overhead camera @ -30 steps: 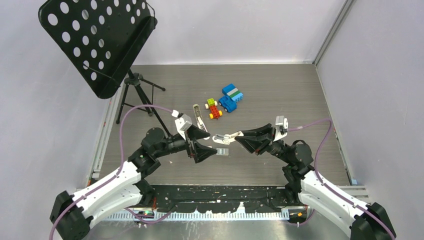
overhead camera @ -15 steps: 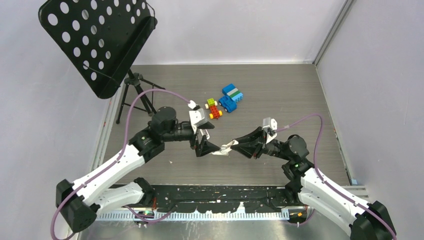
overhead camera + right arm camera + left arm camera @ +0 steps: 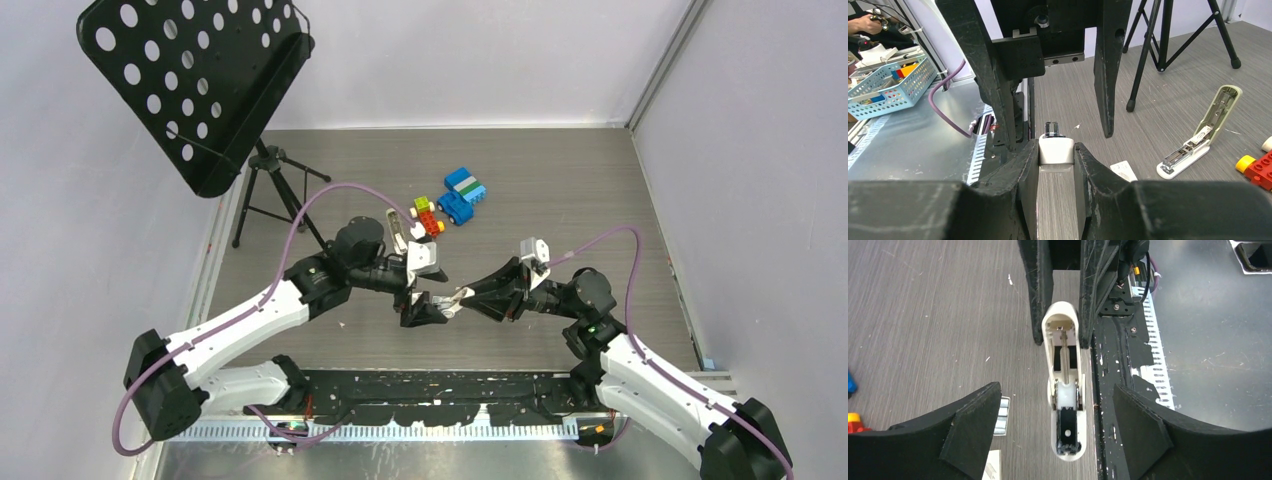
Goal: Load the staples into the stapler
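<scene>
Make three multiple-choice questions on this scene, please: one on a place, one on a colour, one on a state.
1. Where is the beige-topped stapler?
A. on the table
B. in a gripper
C. on the music stand

2. What colour is the piece in the right gripper?
A. blue
B. white
C. black

3. How is the left gripper?
A. shut on the piece
B. out of view
C. open

Answers:
1 A, the right wrist view shows the stapler lying open on the table.
2 B, the piece clamped between the right gripper's fingers is white.
3 C, its fingers stand wide apart, clear of the piece.
</scene>
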Robot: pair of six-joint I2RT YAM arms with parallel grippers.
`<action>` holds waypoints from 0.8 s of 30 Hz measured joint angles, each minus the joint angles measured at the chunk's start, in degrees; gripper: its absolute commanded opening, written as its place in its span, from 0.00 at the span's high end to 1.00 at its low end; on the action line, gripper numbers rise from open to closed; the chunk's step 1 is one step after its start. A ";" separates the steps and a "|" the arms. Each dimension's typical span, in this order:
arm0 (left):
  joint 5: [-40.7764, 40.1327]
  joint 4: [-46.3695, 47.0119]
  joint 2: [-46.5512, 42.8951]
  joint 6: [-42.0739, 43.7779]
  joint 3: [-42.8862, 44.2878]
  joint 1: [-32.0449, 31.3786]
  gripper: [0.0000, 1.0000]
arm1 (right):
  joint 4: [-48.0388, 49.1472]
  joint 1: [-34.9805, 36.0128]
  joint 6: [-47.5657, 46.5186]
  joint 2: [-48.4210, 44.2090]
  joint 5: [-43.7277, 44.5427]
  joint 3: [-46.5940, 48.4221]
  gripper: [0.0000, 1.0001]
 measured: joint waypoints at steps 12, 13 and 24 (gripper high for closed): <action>-1.11 -1.77 3.41 1.66 1.29 -3.06 0.56 | 0.31 0.00 -0.07 0.22 -0.35 0.02 1.00; -1.16 -1.86 3.41 1.77 1.29 -3.08 0.62 | 0.31 0.00 -0.09 0.22 -0.33 0.02 1.00; -1.95 -1.90 3.45 1.09 1.29 -3.19 1.00 | 0.22 0.02 -0.79 -0.04 0.70 0.02 0.63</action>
